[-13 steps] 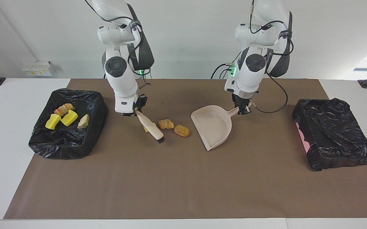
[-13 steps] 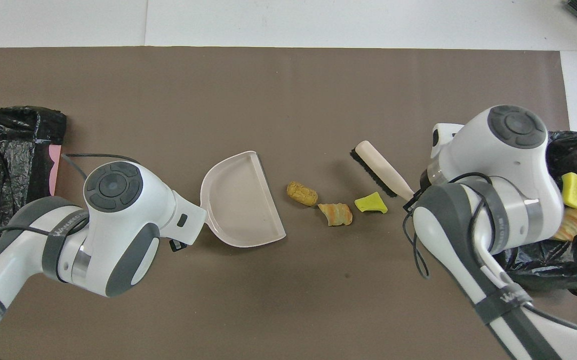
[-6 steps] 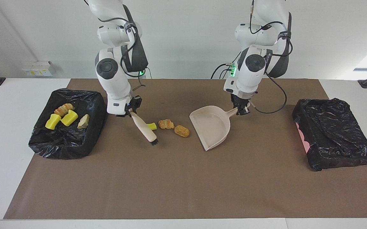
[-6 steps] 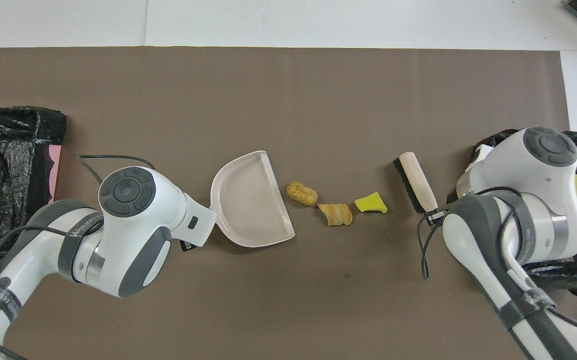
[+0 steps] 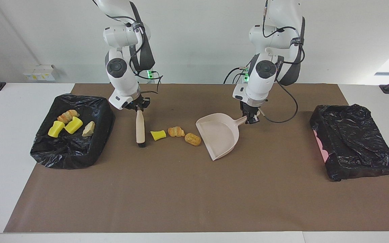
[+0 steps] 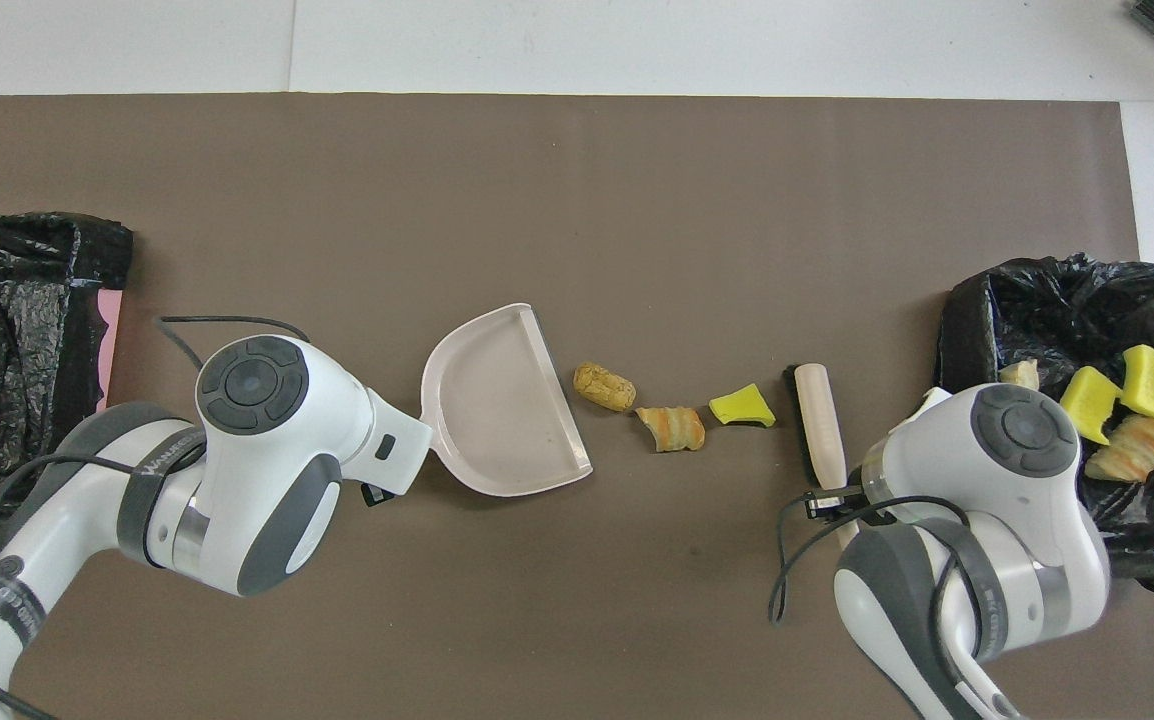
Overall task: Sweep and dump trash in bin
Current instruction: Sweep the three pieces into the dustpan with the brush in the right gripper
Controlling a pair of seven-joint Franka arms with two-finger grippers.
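Note:
Three scraps of trash lie in a row on the brown mat: a yellow sponge chunk (image 5: 158, 135) (image 6: 741, 407), a striped orange lump (image 5: 176, 131) (image 6: 671, 427) and a tan lump (image 5: 192, 138) (image 6: 604, 386). My right gripper (image 5: 138, 107) is shut on the handle of a beige brush (image 5: 140, 128) (image 6: 818, 424), which points down beside the sponge chunk, bristles at the mat. My left gripper (image 5: 250, 118) is shut on the handle of the beige dustpan (image 5: 218, 134) (image 6: 502, 403), whose open mouth faces the tan lump. The bin (image 5: 70, 130) (image 6: 1087, 300), lined in black plastic, holds several more scraps.
A second container (image 5: 352, 141) (image 6: 7, 340) wrapped in black plastic lies at the left arm's end of the table. The brown mat (image 5: 194, 195) covers most of the white table.
My right arm drew the brush down and back toward my side of the mat and turned it upright beside the sponge chunk. My left gripper slid the dustpan closer to the tan lump.

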